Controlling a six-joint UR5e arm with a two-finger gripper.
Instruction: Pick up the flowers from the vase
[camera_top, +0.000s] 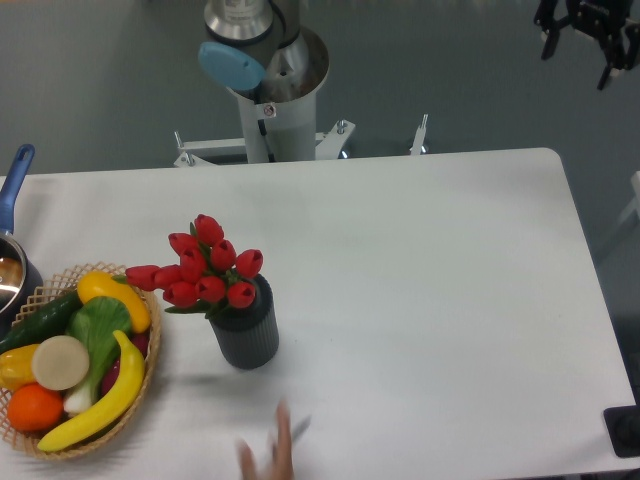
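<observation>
The flowers (208, 268), a bunch of red tulip buds with green leaves, stand in the vase (246, 335) and lean to the left over its rim. The vase is a small dark grey ribbed cylinder, upright on the white table (430, 280), left of the middle. The arm's base column (270, 95) shows, behind the table's far edge. The arm rises out of the top of the picture, and the gripper is in view at the top right corner.
A wicker basket (152, 372) of toy fruit and vegetables sits just left of the vase. A pot with a blue handle (12, 200) is at the left edge. A blurred, skin-coloured shape like fingers (272, 452) lies at the front edge. A dark block (625, 430) sits at the right corner.
</observation>
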